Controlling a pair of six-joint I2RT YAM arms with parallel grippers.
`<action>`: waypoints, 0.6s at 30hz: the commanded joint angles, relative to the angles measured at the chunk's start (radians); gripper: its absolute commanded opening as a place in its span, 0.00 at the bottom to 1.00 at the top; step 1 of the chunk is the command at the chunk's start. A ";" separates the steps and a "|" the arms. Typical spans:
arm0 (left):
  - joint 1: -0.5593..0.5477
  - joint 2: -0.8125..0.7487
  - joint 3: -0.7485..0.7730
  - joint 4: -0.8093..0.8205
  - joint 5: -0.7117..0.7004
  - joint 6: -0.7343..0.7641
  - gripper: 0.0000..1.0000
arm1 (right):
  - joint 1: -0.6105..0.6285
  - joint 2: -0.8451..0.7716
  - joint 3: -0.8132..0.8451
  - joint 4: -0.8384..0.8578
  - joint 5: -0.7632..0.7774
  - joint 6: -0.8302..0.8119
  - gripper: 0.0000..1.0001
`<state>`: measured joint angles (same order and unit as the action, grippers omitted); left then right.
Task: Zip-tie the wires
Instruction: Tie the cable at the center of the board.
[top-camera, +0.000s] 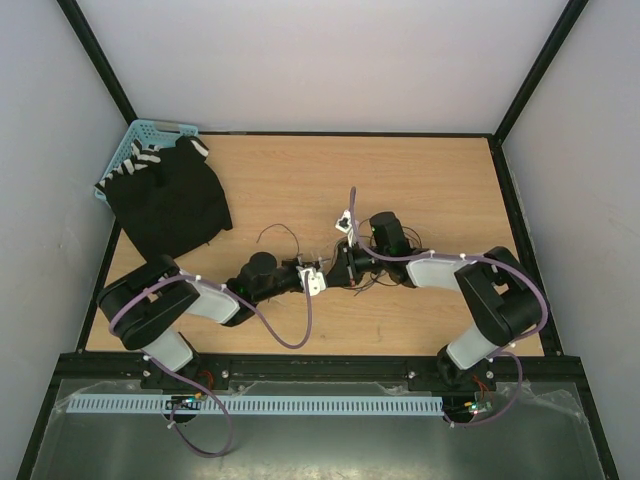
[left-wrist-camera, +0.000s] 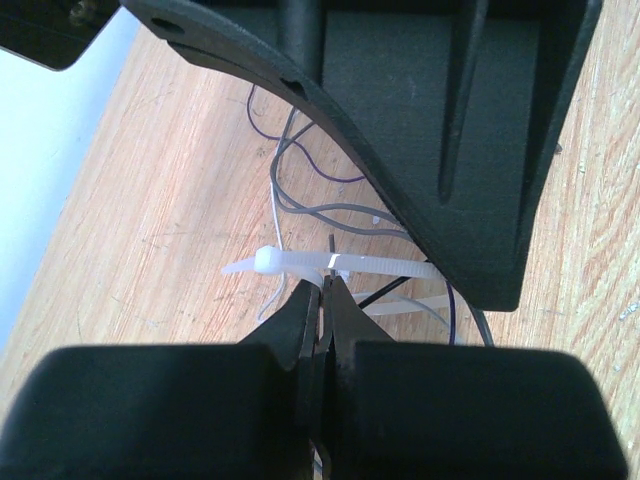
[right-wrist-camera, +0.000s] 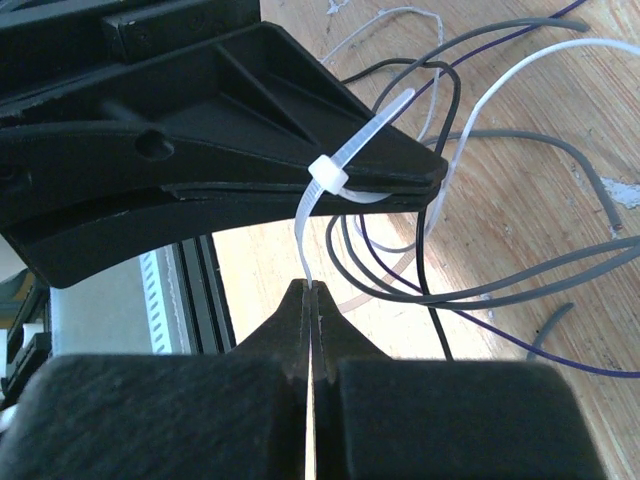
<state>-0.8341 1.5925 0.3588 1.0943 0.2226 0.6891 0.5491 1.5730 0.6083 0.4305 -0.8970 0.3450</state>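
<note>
Right wrist: clamped on zip tie (right-wrist-camera: 305, 230) tail with right tool (right-wrist-camera: 311, 288), pinched beside its head with left tool (left-wrist-camera: 325, 283); pull straight back along strap, wires (right-wrist-camera: 430, 290) seemingly bunched ahead-right.

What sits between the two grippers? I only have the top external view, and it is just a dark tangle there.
Observer: A white zip tie. The right wrist view shows the right gripper shut on its strap, below the head.
Operator: And the left one?
Observer: The left wrist view shows the left gripper shut on the strap just beside the head.
Operator: Are the wires all dark?
Observer: No. Up close the wires are grey, black, purple and white strands, looping over the table.
</note>
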 joint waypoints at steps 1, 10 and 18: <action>-0.011 0.009 -0.010 0.043 0.003 0.016 0.00 | -0.008 0.027 0.041 -0.020 -0.022 0.006 0.00; -0.022 0.016 -0.011 0.051 0.001 0.018 0.00 | -0.018 0.055 0.063 -0.027 -0.016 0.005 0.00; -0.029 0.032 -0.012 0.058 -0.002 0.019 0.00 | -0.023 0.073 0.083 -0.029 -0.013 0.009 0.00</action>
<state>-0.8486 1.6100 0.3588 1.1172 0.2081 0.6960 0.5346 1.6333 0.6544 0.4023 -0.9024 0.3454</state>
